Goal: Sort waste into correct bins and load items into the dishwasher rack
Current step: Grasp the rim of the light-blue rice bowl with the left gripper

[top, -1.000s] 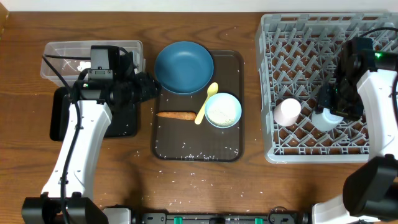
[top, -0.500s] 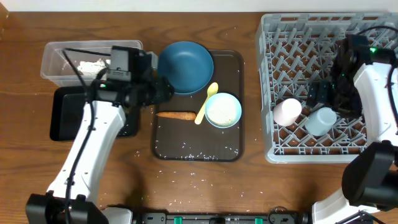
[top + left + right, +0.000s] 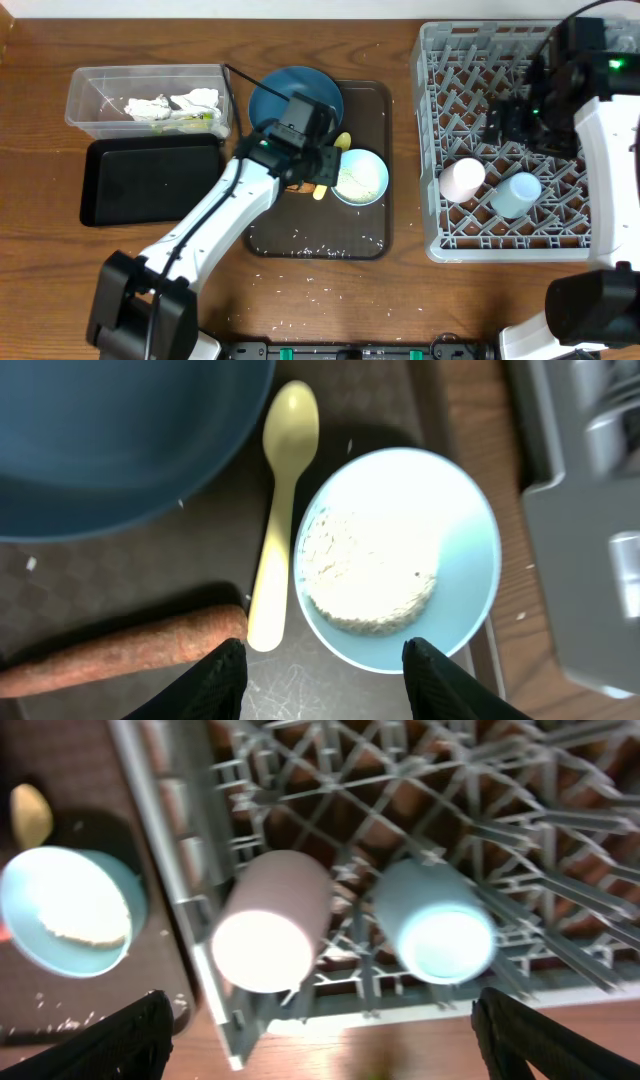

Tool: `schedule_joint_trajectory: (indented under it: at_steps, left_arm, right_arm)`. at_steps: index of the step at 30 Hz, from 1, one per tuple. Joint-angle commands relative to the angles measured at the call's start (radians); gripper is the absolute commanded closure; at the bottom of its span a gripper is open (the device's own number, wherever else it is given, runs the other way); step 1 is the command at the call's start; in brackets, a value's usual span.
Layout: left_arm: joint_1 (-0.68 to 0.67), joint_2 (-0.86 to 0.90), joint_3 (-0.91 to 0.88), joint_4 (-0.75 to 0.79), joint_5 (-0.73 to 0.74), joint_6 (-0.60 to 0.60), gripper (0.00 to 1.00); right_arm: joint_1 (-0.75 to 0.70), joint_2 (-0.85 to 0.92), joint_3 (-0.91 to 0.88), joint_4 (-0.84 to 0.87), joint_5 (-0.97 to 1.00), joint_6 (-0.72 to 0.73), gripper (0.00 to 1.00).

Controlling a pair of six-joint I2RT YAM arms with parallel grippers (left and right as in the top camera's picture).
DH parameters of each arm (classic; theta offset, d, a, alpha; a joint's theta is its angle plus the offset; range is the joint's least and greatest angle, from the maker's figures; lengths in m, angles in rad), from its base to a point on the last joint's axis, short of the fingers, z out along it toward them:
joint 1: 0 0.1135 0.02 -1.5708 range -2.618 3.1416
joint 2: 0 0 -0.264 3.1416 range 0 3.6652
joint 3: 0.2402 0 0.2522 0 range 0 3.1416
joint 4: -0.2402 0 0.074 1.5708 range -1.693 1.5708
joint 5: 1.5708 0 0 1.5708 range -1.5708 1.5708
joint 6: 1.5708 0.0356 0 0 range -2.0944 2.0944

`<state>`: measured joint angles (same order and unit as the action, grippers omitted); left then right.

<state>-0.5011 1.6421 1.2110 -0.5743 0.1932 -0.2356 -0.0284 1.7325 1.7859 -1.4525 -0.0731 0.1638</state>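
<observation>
**Two cups racked, both grippers empty**

Seen from overhead, the left gripper (image 3: 325,682) hangs over the dark brown serving tray (image 3: 320,225) at table centre, its fingers spread with nothing between them. Below it lie one end of the orange carrot (image 3: 120,650), the pale yellow spoon (image 3: 280,510) and the white-and-light-blue bowl (image 3: 470,540), which holds a mound of white rice (image 3: 365,575). The dark blue dish (image 3: 110,440) sits at the tray's 11 o'clock. Loose rice grains (image 3: 310,240) dot the tray toward 6 o'clock.

At 3 o'clock, the grey dishwasher rack (image 3: 432,150) holds the pink cup (image 3: 268,920) and the light blue cup (image 3: 440,935) side by side near its 7 o'clock corner. The right gripper (image 3: 322,1020) hovers above them, jaws wide and empty.

At 10 o'clock, the clear tub (image 3: 90,80) contains crumpled napkins (image 3: 150,105) and the yellow-green wrapper (image 3: 205,120). The black tray (image 3: 150,180) lies just beside the tub, on its 6 o'clock side.
</observation>
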Motion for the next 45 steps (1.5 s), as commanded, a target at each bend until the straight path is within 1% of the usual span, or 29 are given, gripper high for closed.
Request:
schedule_joint_trajectory:
  at_steps: [1,2,4,7,8,9,13,17,19,20,21,23,24,28,33,39,45]
  left_arm:
    - [0.0,0.004,-0.005,-0.003,-0.057,-0.006,0.47]
    - [0.001,0.003,-0.004,-0.001,-0.065,-0.007,0.47]
    - [0.007,0.002,-0.003,0.001,-0.124,-0.03,0.47]
    - [0.021,0.002,-0.002,0.033,-0.2,-0.031,0.47]
    - [0.026,0.002,-0.002,0.045,-0.217,-0.031,0.43]
    - [0.036,0.002,-0.002,0.059,-0.232,-0.031,0.42]
    - [0.071,0.002,0.0,0.079,-0.235,-0.032,0.42]
    - [0.089,-0.009,0.0,0.039,-0.23,-0.036,0.42]
    - [0.09,-0.021,0.003,-0.003,-0.186,-0.033,0.41]
    - [0.089,-0.027,0.004,-0.021,-0.14,-0.022,0.41]
    - [0.086,-0.032,0.005,-0.037,-0.063,-0.004,0.41]
    - [0.074,-0.031,0.004,-0.053,0.024,0.006,0.41]
    - [0.062,-0.027,0.004,-0.062,0.045,0.006,0.41]
    - [-0.002,0.003,0.004,-0.072,0.049,0.0,0.41]
    - [-0.066,0.071,0.004,-0.068,-0.019,-0.068,0.41]
    - [-0.072,0.174,0.004,-0.045,-0.026,-0.118,0.41]
    - [-0.072,0.19,0.004,-0.029,-0.025,-0.122,0.42]
  right_arm:
    - [0.065,-0.014,0.019,0.015,-0.029,-0.015,0.06]
    - [0.079,-0.014,0.019,0.025,-0.03,-0.014,0.06]
    - [0.119,-0.014,0.019,0.061,-0.046,0.005,0.07]
    - [0.18,-0.012,0.018,0.132,-0.051,0.034,0.09]
    - [0.198,-0.012,0.018,0.159,-0.051,0.05,0.1]
    - [0.219,-0.011,0.018,0.195,-0.051,0.065,0.11]
    - [0.299,0.025,0.017,0.354,-0.051,0.115,0.13]
    - [0.366,0.082,0.017,0.437,-0.056,0.144,0.14]
    - [0.391,0.098,0.017,0.445,-0.058,0.144,0.14]
    - [0.4,0.102,0.017,0.445,-0.056,0.143,0.14]
    - [0.404,0.103,0.017,0.443,-0.054,0.143,0.14]
    - [0.404,0.102,0.017,0.439,-0.048,0.143,0.14]
    - [0.403,0.102,0.017,0.439,-0.047,0.143,0.14]
    - [0.392,0.102,0.017,0.42,-0.047,0.143,0.13]
    - [0.364,0.102,0.017,0.38,-0.047,0.141,0.12]
    - [0.351,0.102,0.017,0.356,-0.044,0.127,0.12]
    - [0.348,0.102,0.017,0.352,-0.035,0.116,0.12]
